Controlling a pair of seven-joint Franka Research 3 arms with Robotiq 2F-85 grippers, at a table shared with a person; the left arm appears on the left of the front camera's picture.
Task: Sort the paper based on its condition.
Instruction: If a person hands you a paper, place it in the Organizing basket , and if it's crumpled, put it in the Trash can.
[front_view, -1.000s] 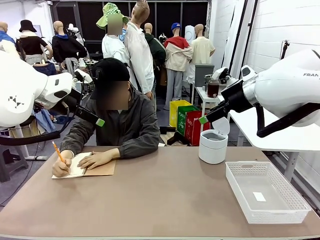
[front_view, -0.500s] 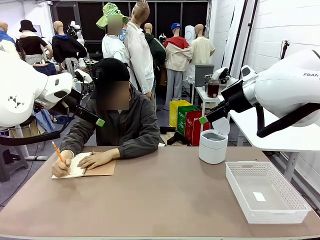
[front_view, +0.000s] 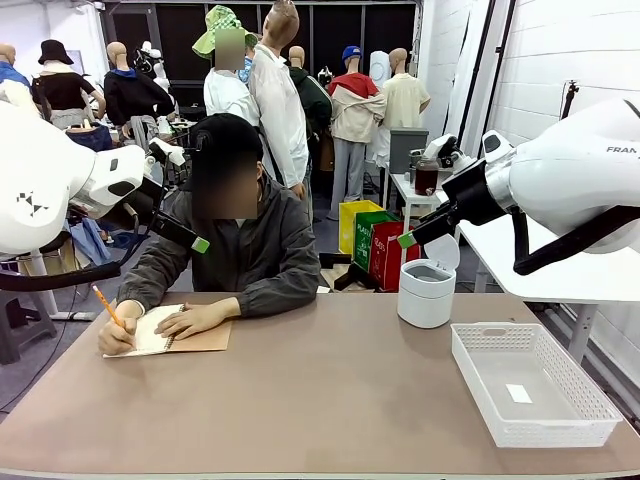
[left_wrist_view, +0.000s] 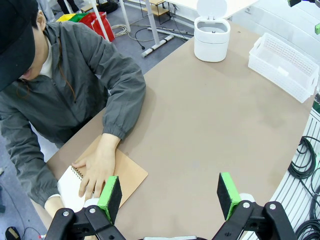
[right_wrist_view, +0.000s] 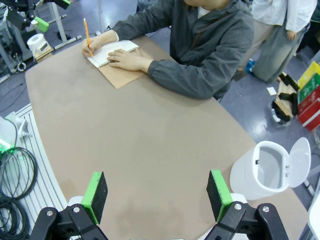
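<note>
The counter (front_view: 330, 410) has a smooth, matt brown top. At its right, the basket (front_view: 550, 433) is white plastic with perforated walls. The bin (front_view: 425, 300) beyond it is smooth white plastic with a slight sheen. At far left, the notebook (front_view: 205, 340) has a matt brown cardboard cover and white paper pages. The jacket (front_view: 270, 255) is creased grey cloth. The left hand (left_wrist_view: 169, 192) and right hand (right_wrist_view: 157, 196) are matt black with dull green pads (left_wrist_view: 110, 192). The arm shells (front_view: 585, 165) are glossy white.

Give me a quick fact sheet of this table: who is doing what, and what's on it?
Person: writing in a notebook with an orange pencil
Left gripper: open, above the table, holding nothing
Right gripper: open, above the table, holding nothing
White bin: lid up
White basket: one small sticker inside
</note>
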